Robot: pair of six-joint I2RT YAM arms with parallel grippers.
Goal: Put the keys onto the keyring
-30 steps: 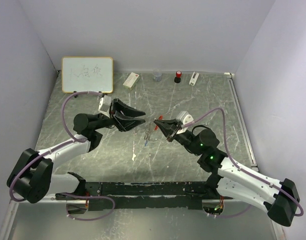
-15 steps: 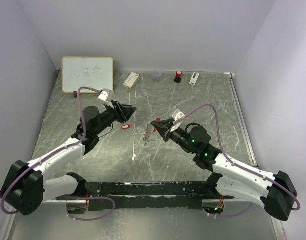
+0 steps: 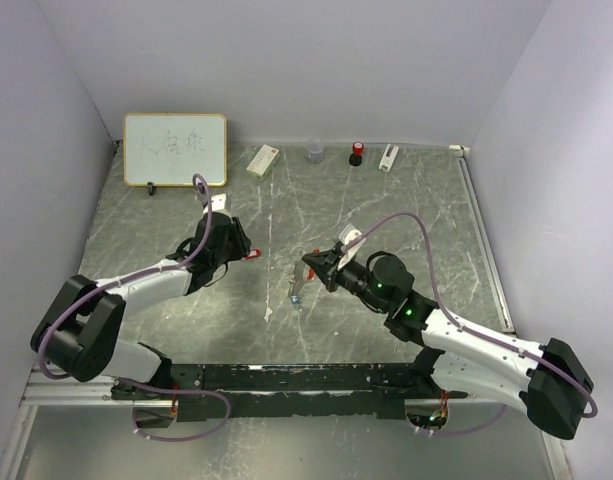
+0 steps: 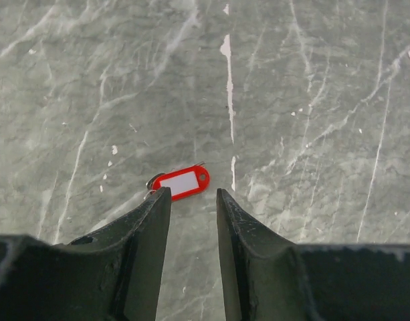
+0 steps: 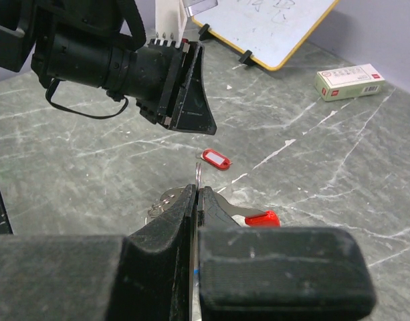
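Note:
The keyring's red fob (image 4: 181, 182), with a small grey ring at one end, lies flat on the marble table (image 4: 312, 80). My left gripper (image 4: 193, 190) is open just above and short of it, with nothing between the fingers. From above, the fob (image 3: 252, 254) shows at the left gripper's (image 3: 242, 250) tip. My right gripper (image 5: 196, 188) is shut on a thin metal ring (image 5: 198, 172), seen edge-on. A red-headed key (image 5: 263, 219) sticks out to its right and small ring loops (image 5: 158, 202) to its left. A blue-headed key (image 3: 296, 296) shows below the right gripper (image 3: 308, 262).
A whiteboard (image 3: 175, 149) leans at the back left. A small white box (image 3: 263, 160), a little grey bottle (image 3: 315, 152), a red-and-black item (image 3: 356, 153) and a white item (image 3: 388, 157) line the back edge. The left arm's body (image 5: 124, 63) fills the upper left of the right wrist view.
My left gripper swung down and to the left over the fob, and its jaws narrowed a little. My right gripper moved slightly left and lower, still shut on the ring.

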